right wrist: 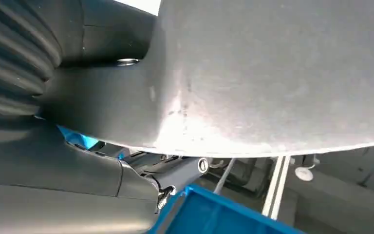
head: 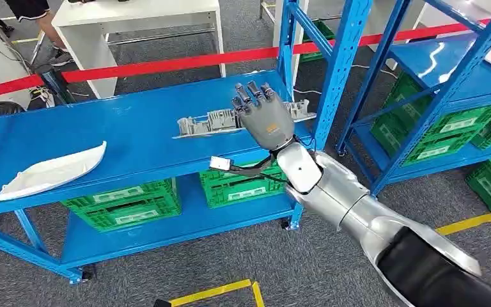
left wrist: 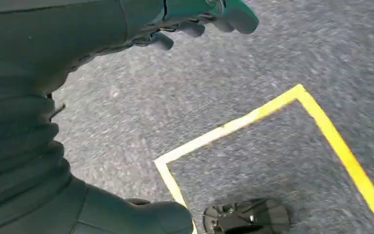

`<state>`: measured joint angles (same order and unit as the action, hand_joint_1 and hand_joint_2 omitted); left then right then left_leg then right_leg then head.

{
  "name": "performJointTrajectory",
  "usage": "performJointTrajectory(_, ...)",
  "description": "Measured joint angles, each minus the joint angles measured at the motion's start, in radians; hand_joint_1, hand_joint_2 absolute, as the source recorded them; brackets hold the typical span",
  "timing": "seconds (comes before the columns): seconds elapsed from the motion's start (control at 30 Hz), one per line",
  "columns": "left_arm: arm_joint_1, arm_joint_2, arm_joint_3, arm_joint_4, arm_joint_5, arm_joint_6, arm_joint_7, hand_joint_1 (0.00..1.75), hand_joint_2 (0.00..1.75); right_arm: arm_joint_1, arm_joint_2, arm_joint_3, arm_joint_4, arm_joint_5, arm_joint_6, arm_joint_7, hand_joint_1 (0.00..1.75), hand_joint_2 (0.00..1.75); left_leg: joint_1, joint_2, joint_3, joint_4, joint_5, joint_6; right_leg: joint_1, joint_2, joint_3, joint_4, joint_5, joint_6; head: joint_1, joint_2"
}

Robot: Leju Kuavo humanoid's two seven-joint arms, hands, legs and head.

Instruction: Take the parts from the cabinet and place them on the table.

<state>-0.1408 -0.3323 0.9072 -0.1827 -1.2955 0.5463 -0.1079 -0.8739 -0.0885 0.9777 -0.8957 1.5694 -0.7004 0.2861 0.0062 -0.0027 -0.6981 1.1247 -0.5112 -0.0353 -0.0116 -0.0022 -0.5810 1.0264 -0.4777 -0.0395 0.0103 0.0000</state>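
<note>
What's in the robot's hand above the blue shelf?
The right hand covers the middle of a long grey part it holds above the blue shelf.

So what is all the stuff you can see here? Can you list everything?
grey part: one, grey, long and ribbed, held in the right hand
white part: one, white, curved, near the shelf's left end
blue shelf: one, blue, top level of the near rack
green crates: four, green, on the lower level
second rack: one, blue, to the right, holding more green crates
red tape: one strip, red, stretched behind the racks
white table: one, white, far back
yellow floor lines: yellow, on grey carpet
right hand: one, grey, holding the grey part
left hand: one, dark, hanging above the floor
</note>
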Motion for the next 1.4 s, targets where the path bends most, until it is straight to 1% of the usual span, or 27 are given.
performJointTrajectory(0.07,-0.002,0.000,0.000,0.000,0.001,0.001,0.000,0.00,1.75,0.000,0.001,0.002,0.004,0.000,0.000,0.002,1.75,1.75,0.004,0.000,-0.035,0.146,-0.088,-0.009,0.000,0.000,-0.029,0.001,0.022,0.001,0.000,0.000)
performJointTrajectory(0.1,-0.002,0.000,0.000,0.000,0.002,0.001,0.000,0.00,1.75,0.000,0.001,0.004,0.006,0.000,0.000,0.004,1.75,1.75,0.006,0.000,-0.038,0.197,-0.094,-0.014,0.000,-0.001,-0.045,0.002,0.034,0.002,0.000,0.000)
performJointTrajectory(0.13,-0.002,0.000,0.000,0.000,0.006,0.002,0.000,0.00,1.75,0.000,0.001,0.006,0.008,0.000,0.000,0.004,1.75,1.75,0.008,0.000,-0.023,0.200,-0.071,-0.016,-0.001,-0.001,-0.060,0.003,0.044,0.005,0.000,0.000)
performJointTrajectory(0.2,-0.003,0.000,0.000,0.000,0.007,0.002,0.000,0.00,1.75,-0.001,0.001,0.011,0.010,0.000,0.000,0.004,1.75,1.75,0.011,0.000,0.053,0.116,-0.001,-0.018,-0.005,-0.002,-0.088,0.008,0.064,0.013,0.000,0.000)
performJointTrajectory(0.23,-0.005,0.000,0.000,0.000,0.007,0.002,0.000,0.00,1.75,-0.003,0.001,0.011,0.010,0.000,0.000,0.005,1.75,1.75,0.013,0.000,0.116,0.035,0.016,-0.019,-0.007,-0.002,-0.099,0.011,0.073,0.019,0.000,0.000)
performJointTrajectory(0.27,-0.007,-0.002,0.000,0.000,0.009,0.002,0.000,0.00,1.75,-0.006,0.002,0.011,0.010,0.000,0.000,0.005,1.75,1.75,0.015,-0.001,0.170,-0.054,-0.025,-0.018,-0.006,-0.001,-0.106,0.013,0.081,0.026,-0.001,0.000)
performJointTrajectory(0.3,-0.010,-0.003,0.000,0.000,0.010,0.002,-0.001,0.00,1.75,-0.011,0.001,0.011,0.011,-0.001,0.000,0.006,1.75,1.75,0.005,-0.006,0.204,-0.106,-0.040,-0.004,-0.003,-0.001,-0.110,0.014,0.090,0.034,0.001,0.000)
performJointTrajectory(0.4,-0.013,-0.005,0.000,0.000,0.019,0.002,-0.001,0.00,1.75,-0.020,0.005,0.013,0.012,0.000,0.000,-0.002,1.75,1.75,0.000,-0.006,0.178,-0.096,-0.021,0.022,-0.006,-0.001,-0.109,-0.003,0.123,0.054,0.000,0.000)
performJointTrajectory(0.43,-0.013,-0.007,0.001,0.000,0.024,0.002,-0.002,0.00,1.75,-0.020,0.005,0.013,0.015,0.000,0.000,-0.003,1.75,1.75,0.005,-0.002,0.171,-0.104,-0.005,0.038,-0.009,-0.001,-0.113,-0.002,0.121,0.061,0.000,0.000)
performJointTrajectory(0.47,-0.015,-0.008,0.001,0.000,0.026,0.003,-0.005,0.00,1.75,-0.021,0.005,0.013,0.019,0.000,0.000,-0.003,1.75,1.75,0.005,0.002,0.164,-0.104,0.007,0.045,-0.010,0.001,-0.127,0.021,0.075,0.062,0.001,0.000)
performJointTrajectory(0.53,-0.015,-0.008,0.001,0.000,0.026,0.003,-0.009,0.00,1.75,-0.024,0.005,0.014,0.023,0.000,0.000,0.000,1.75,1.75,0.004,0.002,0.131,-0.102,0.034,0.054,-0.008,0.001,-0.172,0.154,-0.052,0.065,0.002,0.000)
performJointTrajectory(0.57,-0.015,-0.008,0.001,0.000,0.026,0.003,-0.009,0.00,1.75,-0.025,0.005,0.016,0.024,-0.001,0.000,0.002,1.75,1.75,0.002,0.002,0.113,-0.101,0.048,0.057,-0.006,0.001,-0.192,0.238,-0.097,0.067,0.002,0.000)
performJointTrajectory(0.6,-0.015,-0.008,0.001,0.000,0.024,0.003,-0.009,0.00,1.75,-0.026,0.005,0.018,0.027,0.000,0.000,0.005,1.75,1.75,0.000,0.003,0.095,-0.099,0.061,0.058,-0.005,0.001,-0.201,0.300,-0.112,0.066,0.002,0.000)
performJointTrajectory(0.67,-0.016,-0.008,0.001,0.000,0.022,0.003,-0.008,0.00,1.75,-0.026,0.006,0.023,0.036,0.000,0.000,0.003,1.75,1.75,-0.003,0.003,0.058,-0.095,0.086,0.058,-0.003,0.001,-0.164,0.311,-0.061,0.060,0.002,0.000)
performJointTrajectory(0.73,-0.016,-0.008,0.001,0.000,0.021,0.003,-0.008,0.00,1.75,-0.031,0.008,0.024,0.043,0.000,0.000,-0.004,1.75,1.75,-0.007,0.001,0.027,-0.092,0.110,0.056,0.004,0.002,-0.048,0.170,-0.012,0.043,0.002,0.000)
performJointTrajectory(0.8,-0.018,-0.011,0.001,0.000,0.021,0.003,-0.007,0.00,1.75,-0.043,0.018,0.023,0.046,0.000,0.000,-0.019,1.75,1.75,-0.013,0.001,0.012,-0.088,0.127,0.046,0.016,0.000,0.074,-0.007,-0.076,0.026,0.002,0.000)
performJointTrajectory(0.83,-0.019,-0.011,0.001,0.000,0.020,0.003,-0.007,0.00,1.75,-0.044,0.020,0.023,0.048,-0.002,0.000,-0.019,1.75,1.75,-0.010,0.004,0.014,-0.095,0.140,0.039,0.018,0.001,0.064,0.002,-0.063,0.032,-0.002,0.000)
performJointTrajectory(0.93,-0.021,-0.010,0.001,0.002,0.020,0.005,-0.003,0.00,1.75,-0.047,0.025,0.023,0.058,-0.001,0.000,-0.024,1.75,1.75,-0.009,0.001,0.006,-0.106,0.165,0.020,0.014,-0.002,0.046,-0.013,-0.034,0.013,0.006,0.000)
performJointTrajectory(1.0,-0.021,-0.010,0.001,0.002,0.020,0.006,-0.001,0.00,1.75,-0.050,0.033,0.023,0.063,-0.001,0.000,-0.038,1.75,1.75,-0.005,0.000,-0.021,-0.046,0.067,0.011,0.009,-0.007,0.019,-0.014,-0.008,-0.002,0.000,0.000)
performJointTrajectory(1.07,-0.021,-0.008,0.001,0.002,0.025,0.009,0.001,0.00,1.75,-0.048,0.037,0.023,0.063,-0.001,0.000,-0.051,1.75,1.75,0.000,0.000,-0.057,0.108,-0.054,-0.001,0.008,-0.006,-0.016,-0.014,0.022,-0.002,-0.001,0.000)
performJointTrajectory(1.1,-0.021,-0.008,0.001,0.002,0.027,0.009,0.003,0.00,1.75,-0.046,0.037,0.022,0.063,-0.001,0.000,-0.060,1.75,1.75,0.002,0.000,-0.065,0.177,-0.074,-0.005,0.007,-0.007,-0.034,-0.013,0.036,0.000,-0.001,0.000)
performJointTrajectory(1.17,-0.021,-0.008,0.001,0.001,0.038,0.010,0.006,0.00,1.75,-0.038,0.037,0.021,0.064,0.000,0.000,-0.069,1.75,1.75,0.006,0.001,-0.038,0.210,-0.029,-0.010,0.005,-0.008,-0.069,-0.012,0.062,0.006,-0.001,0.000)
performJointTrajectory(1.23,-0.021,-0.007,0.001,0.001,0.045,0.010,0.006,0.00,1.75,-0.035,0.037,0.021,0.066,0.000,0.000,-0.069,1.75,1.75,0.008,0.001,0.061,0.106,0.035,-0.011,0.002,-0.010,-0.103,-0.008,0.088,0.014,-0.001,0.000)
performJointTrajectory(1.27,-0.021,-0.007,0.001,0.001,0.048,0.010,0.006,0.00,1.75,-0.036,0.038,0.019,0.066,0.000,0.000,-0.069,1.75,1.75,0.011,0.000,0.136,0.015,0.019,-0.011,0.001,-0.009,-0.114,-0.004,0.100,0.019,-0.002,0.000)
performJointTrajectory(1.3,-0.022,-0.007,0.002,0.000,0.049,0.010,0.003,0.00,1.75,-0.036,0.039,0.014,0.066,-0.001,0.000,-0.071,1.75,1.75,0.006,0.000,0.203,-0.081,-0.033,-0.008,0.005,-0.007,-0.124,-0.001,0.108,0.027,-0.002,0.000)
performJointTrajectory(1.33,-0.022,-0.007,0.002,0.000,0.051,0.010,0.000,0.00,1.75,-0.034,0.039,0.007,0.066,-0.001,0.000,-0.075,1.75,1.75,0.002,-0.005,0.210,-0.104,-0.046,0.008,0.005,-0.009,-0.125,-0.003,0.120,0.034,0.001,0.000)
performJointTrajectory(1.4,-0.019,-0.008,0.002,0.000,0.051,0.010,0.000,0.00,1.75,-0.034,0.040,0.002,0.067,-0.001,0.000,-0.082,1.75,1.75,-0.002,-0.004,0.190,-0.105,-0.035,0.023,0.002,-0.009,-0.124,-0.015,0.143,0.048,0.000,0.000)
